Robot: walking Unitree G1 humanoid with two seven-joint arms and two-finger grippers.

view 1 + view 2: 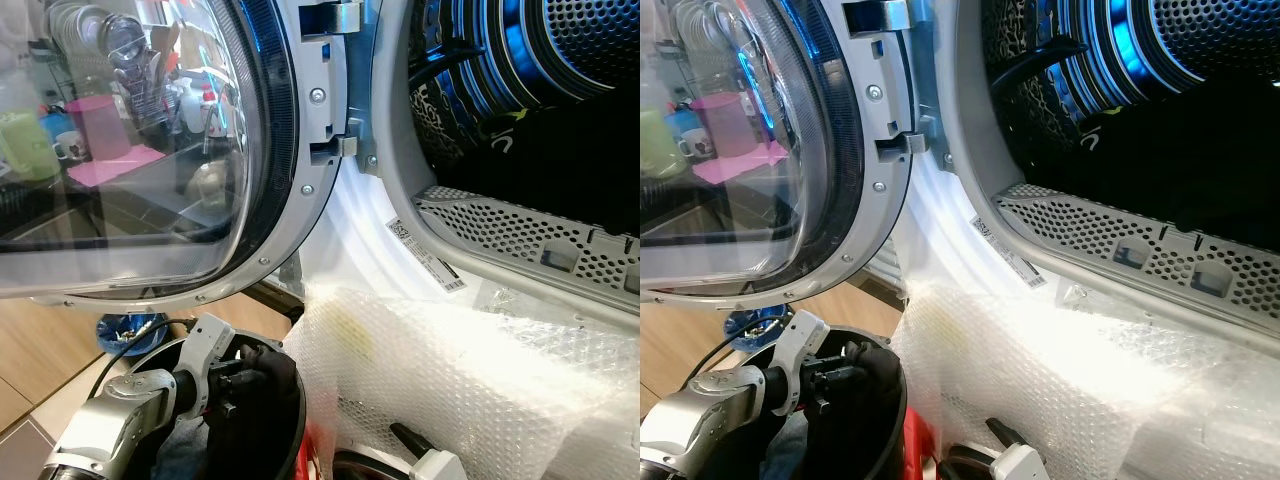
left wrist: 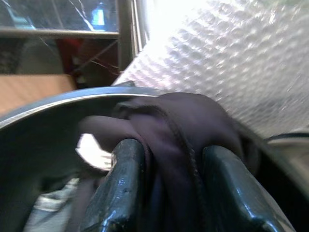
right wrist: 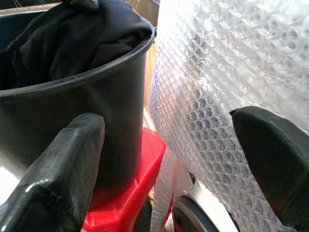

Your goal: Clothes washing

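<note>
One dark crumpled cloth garment [image 2: 178, 140] pinched by left gripper [image 2: 174, 193] inside round black plastic bucket [image 3: 72, 106].
Bucket sits on red plastic base [image 3: 130, 193], beside clear bubble wrap sheet [image 1: 470, 370] under open silver washer drum [image 1: 1180, 60]; right gripper [image 3: 169, 159] spread, empty, low by wrap.

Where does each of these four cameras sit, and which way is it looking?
Left eye view: on the head, looking forward and down at the open washer door and drum; left arm and left gripper show.
Right eye view: same head, same scene, slightly shifted.
Left wrist view: along the left gripper's fingers, clamped on a dark garment inside the black bucket.
Right wrist view: along the open right gripper, facing bucket and bubble wrap.
Shared: bucket, garment, bubble wrap.
</note>
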